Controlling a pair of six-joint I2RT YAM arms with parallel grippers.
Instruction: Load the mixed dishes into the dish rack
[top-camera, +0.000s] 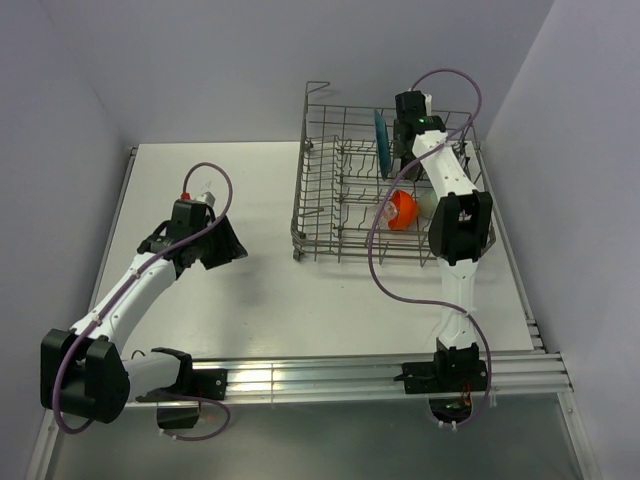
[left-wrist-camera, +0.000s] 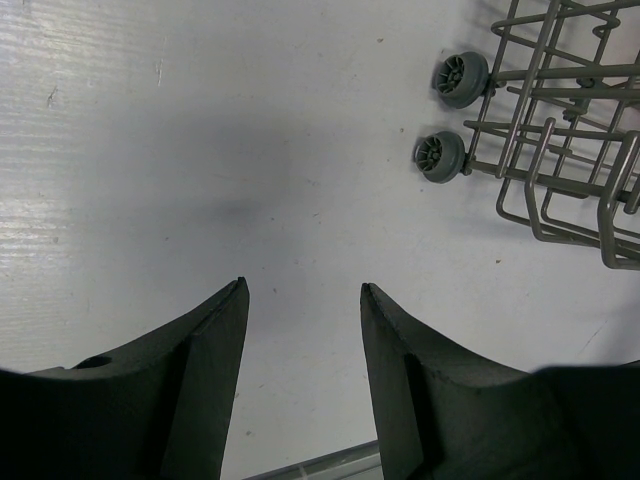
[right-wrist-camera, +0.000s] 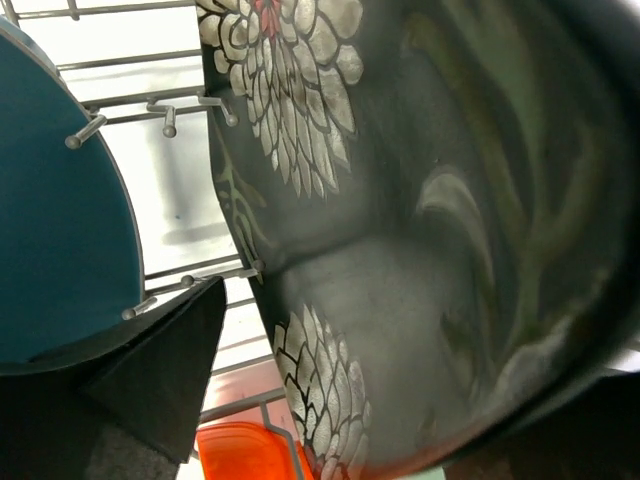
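The grey wire dish rack (top-camera: 318, 247) stands at the back right of the table. The teal scalloped plate (top-camera: 381, 143) stands upright between its tines and also shows in the right wrist view (right-wrist-camera: 55, 215). The orange-red bowl (top-camera: 401, 210) lies in the rack nearer the front. My right gripper (top-camera: 403, 137) reaches down into the rack beside the teal plate. The black plate with white flowers (right-wrist-camera: 400, 230) stands between its open jaws, and the left finger (right-wrist-camera: 170, 370) is apart from the plate. My left gripper (left-wrist-camera: 302, 288) is open and empty over the bare table. I can make out the cup and the glass.
The rack's left end with two small grey wheels (left-wrist-camera: 441, 157) shows at the upper right of the left wrist view. A metal rail (top-camera: 330, 375) runs along the table's near edge. Walls close in on the left, back and right.
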